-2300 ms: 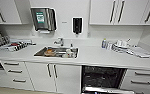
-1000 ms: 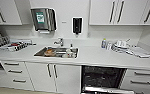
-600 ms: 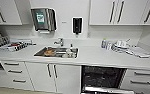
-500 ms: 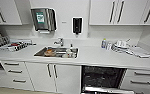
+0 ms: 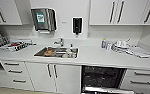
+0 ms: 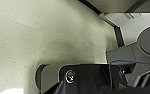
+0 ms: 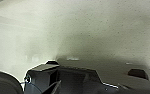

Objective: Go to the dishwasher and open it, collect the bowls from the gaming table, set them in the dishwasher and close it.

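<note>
With the dishwasher point(image 5: 101, 78) door down below the bench point(image 5: 103, 58), it could be struck in turning; claw states cannot be told.

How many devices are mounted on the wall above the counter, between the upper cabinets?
2. A paper towel dispenser with a green label hangs up and to the left of the sink; a small black dispenser hangs to its right.
</note>
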Robot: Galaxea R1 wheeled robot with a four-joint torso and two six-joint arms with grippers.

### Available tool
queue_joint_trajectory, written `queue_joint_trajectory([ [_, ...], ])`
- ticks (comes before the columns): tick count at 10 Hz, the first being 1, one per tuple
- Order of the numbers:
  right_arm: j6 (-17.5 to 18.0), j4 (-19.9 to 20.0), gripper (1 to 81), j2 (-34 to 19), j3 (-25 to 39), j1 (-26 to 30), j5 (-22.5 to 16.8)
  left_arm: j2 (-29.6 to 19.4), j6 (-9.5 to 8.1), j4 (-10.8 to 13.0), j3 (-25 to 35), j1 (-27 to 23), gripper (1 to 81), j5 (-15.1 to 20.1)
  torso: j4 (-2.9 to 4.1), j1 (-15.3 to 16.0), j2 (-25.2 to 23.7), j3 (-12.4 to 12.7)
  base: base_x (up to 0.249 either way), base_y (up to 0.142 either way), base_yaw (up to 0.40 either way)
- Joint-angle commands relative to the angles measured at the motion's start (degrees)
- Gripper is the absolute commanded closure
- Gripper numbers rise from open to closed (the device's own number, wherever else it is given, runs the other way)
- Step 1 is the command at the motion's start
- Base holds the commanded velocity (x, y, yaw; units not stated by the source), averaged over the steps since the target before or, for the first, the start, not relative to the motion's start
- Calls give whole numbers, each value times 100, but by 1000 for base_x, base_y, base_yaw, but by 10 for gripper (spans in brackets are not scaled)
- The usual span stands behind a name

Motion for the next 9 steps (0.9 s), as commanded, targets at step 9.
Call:
queue_joint_trajectory([
  [9, -28, -65, 10, 72, -138, 143, -255, 407, -83, 257, -215, -287, 10, 2249, 0, -1029, 1591, 0, 0, 0, 0],
])
